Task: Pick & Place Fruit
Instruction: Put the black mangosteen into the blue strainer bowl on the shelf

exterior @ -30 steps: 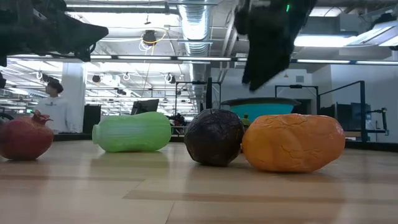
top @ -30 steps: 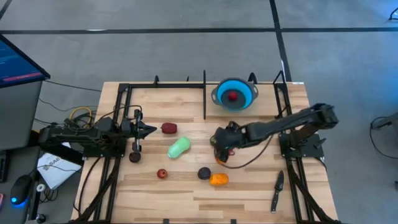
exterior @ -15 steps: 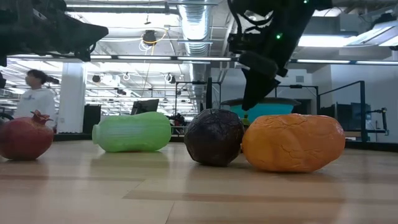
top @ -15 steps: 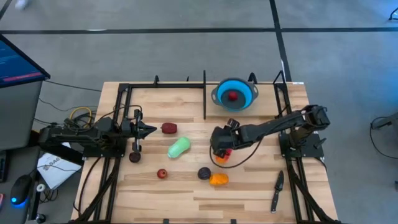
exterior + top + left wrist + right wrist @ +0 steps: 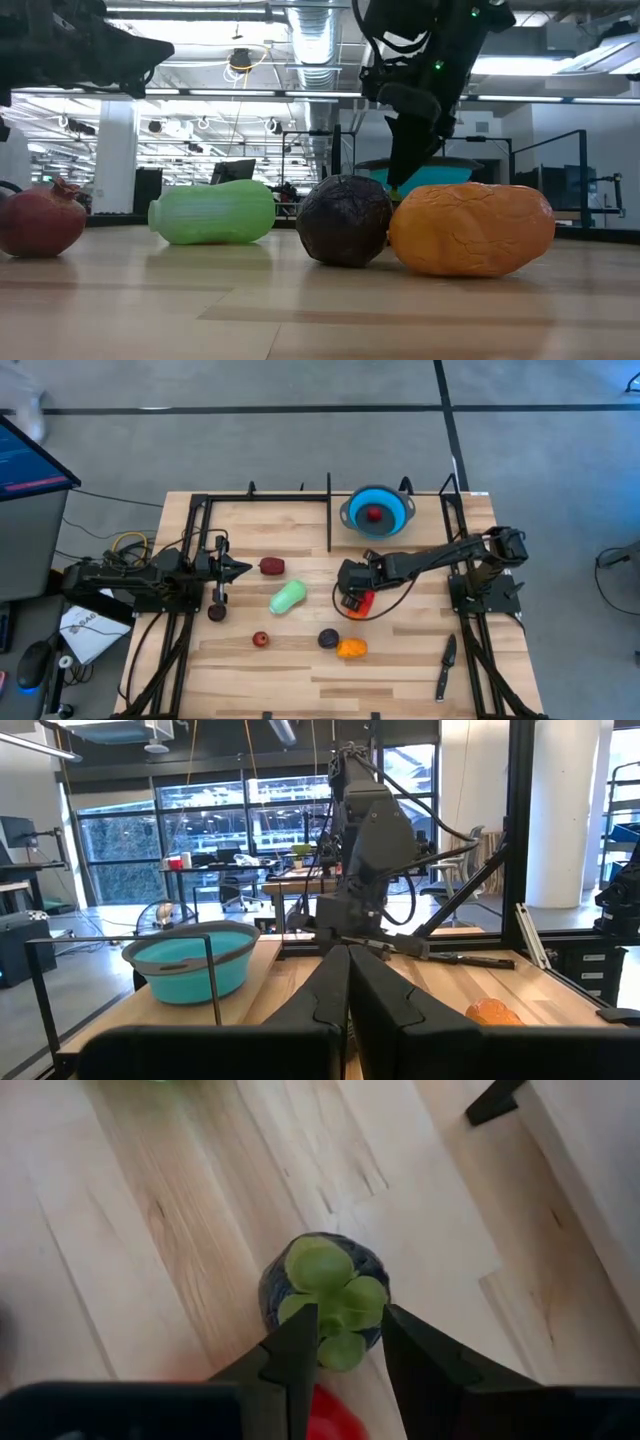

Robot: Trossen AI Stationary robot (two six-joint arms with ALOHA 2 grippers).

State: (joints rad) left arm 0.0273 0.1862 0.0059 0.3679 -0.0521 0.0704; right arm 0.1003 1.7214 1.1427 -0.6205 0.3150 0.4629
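High view: the right end effector (image 5: 352,598) sits mid-tabletop (image 5: 400,670) over a red pepper (image 5: 361,603), fingers narrowed — the right wrist view shows the red piece between them near their base, but whether they grip it I cannot tell. Ahead of the fingertips lies a dark purple fruit (image 5: 322,1295) with a green leafy cap. The left end effector (image 5: 238,569) rests closed and empty near the maroon piece (image 5: 271,566). The blue bowl (image 5: 377,512) holds one small red fruit (image 5: 374,514).
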